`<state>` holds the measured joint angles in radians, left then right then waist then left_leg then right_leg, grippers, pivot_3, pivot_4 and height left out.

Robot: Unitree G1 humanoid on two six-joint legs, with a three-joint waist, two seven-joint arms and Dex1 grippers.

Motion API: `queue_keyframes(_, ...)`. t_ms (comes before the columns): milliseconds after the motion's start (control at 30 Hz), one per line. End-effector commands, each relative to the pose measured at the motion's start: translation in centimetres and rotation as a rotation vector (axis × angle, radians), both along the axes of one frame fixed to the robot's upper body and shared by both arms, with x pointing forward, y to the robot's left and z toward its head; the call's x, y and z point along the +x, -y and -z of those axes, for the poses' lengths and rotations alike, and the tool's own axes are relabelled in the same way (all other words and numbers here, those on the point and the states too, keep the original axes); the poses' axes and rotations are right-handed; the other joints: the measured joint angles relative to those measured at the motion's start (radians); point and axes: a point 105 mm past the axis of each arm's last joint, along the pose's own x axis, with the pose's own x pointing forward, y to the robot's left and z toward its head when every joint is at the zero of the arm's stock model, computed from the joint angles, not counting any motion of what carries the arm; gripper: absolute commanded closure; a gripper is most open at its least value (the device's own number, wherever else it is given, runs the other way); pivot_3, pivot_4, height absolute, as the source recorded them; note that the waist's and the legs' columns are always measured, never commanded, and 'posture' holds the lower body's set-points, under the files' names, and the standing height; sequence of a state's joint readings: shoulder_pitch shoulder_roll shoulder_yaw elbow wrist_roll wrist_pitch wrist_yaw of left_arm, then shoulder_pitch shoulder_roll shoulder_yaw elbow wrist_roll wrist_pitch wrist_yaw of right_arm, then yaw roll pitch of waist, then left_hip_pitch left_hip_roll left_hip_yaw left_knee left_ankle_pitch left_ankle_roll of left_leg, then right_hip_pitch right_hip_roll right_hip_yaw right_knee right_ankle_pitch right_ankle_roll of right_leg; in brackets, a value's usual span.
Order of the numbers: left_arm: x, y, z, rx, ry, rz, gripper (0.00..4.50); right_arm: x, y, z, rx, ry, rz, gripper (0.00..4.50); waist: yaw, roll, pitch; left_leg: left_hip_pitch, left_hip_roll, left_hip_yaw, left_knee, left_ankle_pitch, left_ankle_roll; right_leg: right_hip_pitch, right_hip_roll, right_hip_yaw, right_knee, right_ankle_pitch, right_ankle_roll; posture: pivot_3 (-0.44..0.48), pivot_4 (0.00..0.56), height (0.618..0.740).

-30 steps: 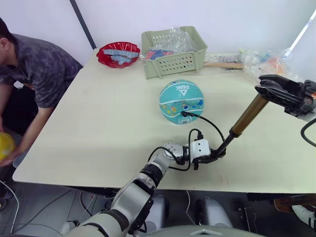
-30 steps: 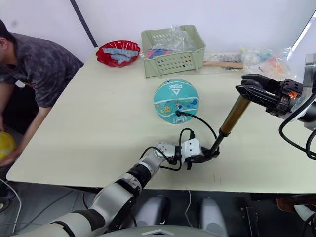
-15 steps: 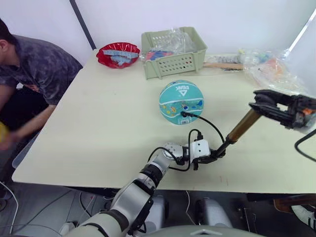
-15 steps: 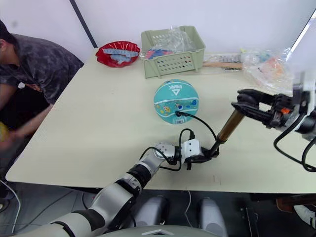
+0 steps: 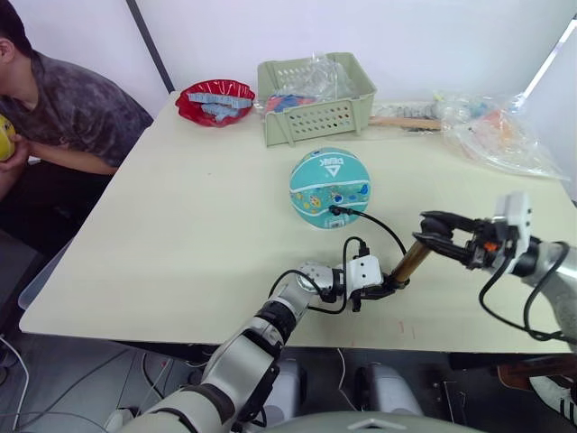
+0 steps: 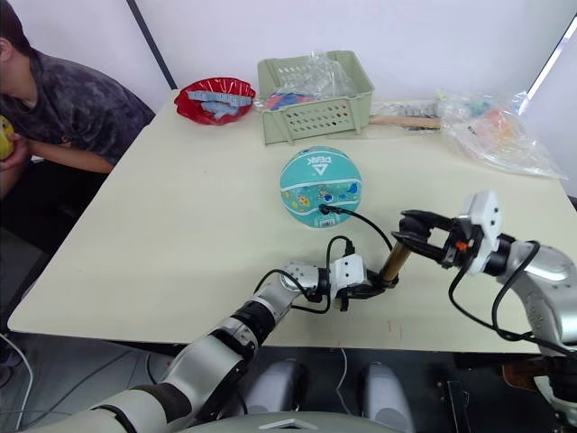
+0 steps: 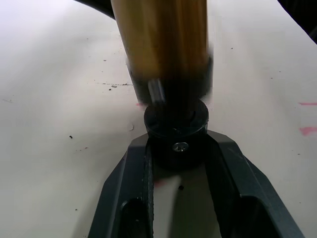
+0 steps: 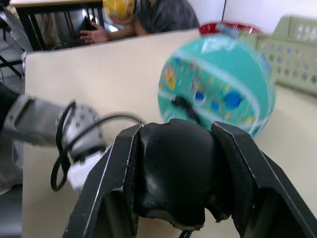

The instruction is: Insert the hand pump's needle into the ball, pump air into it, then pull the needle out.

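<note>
One ball [image 5: 330, 188], one hand pump [image 5: 410, 262], two grippers. The teal ball sits mid-bench [image 5: 180, 225], its hose plugged into the near side; the needle itself is buried in the ball and cannot be made out. The left gripper [image 5: 383, 287] has its jaws clamped on the pump's black lower cap, pressed to the bench. The right gripper [image 6: 416, 232] has its jaws closed around the black handle at the pump's upper end, hiding most of it. The barrel between them is short and tilted.
</note>
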<state>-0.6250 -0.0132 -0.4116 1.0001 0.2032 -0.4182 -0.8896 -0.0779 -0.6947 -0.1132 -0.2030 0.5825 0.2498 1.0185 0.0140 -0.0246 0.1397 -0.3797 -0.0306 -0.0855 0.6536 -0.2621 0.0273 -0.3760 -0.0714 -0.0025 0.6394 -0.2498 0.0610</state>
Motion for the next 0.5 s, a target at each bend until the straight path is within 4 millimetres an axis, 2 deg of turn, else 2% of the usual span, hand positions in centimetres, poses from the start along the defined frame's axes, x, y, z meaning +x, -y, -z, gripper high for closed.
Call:
queue_keyframes(33,-2.0,-1.8,4.0,0.155,-0.102,0.023,3.49,-0.5,-0.1,3.4,-0.037,-0.116,0.012,2.87,0.0,-0.002,-0.002,0.0,0.0,0.0,0.0,0.0,0.0,0.0,0.0,0.0,0.0,0.0,0.0,0.0,0.15,0.74)
queue_keyframes(233,-2.0,-1.8,4.1,0.157,-0.103,0.025,3.49,-0.1,-0.1,0.7,0.054,-0.041,0.019,2.87,0.0,-0.002,-0.002,0.0,0.0,0.0,0.0,0.0,0.0,0.0,0.0,0.0,0.0,0.0,0.0,0.0,0.15,0.74)
queue_keyframes(400,-2.0,-1.8,4.1,0.158,-0.103,0.026,3.49,0.1,0.9,-3.9,0.119,0.047,0.015,2.87,0.001,0.002,0.0,-0.001,0.0,0.0,0.0,0.0,0.0,0.0,0.0,0.0,0.0,0.0,0.0,0.0,0.15,0.74)
queue_keyframes(500,-2.0,-1.8,4.1,0.158,-0.103,0.026,3.49,0.1,1.6,-7.7,0.166,0.113,0.014,2.87,0.002,0.004,0.003,-0.002,0.0,0.0,0.0,0.0,0.0,-0.002,-0.001,0.0,0.0,0.0,0.0,0.0,0.15,0.74)
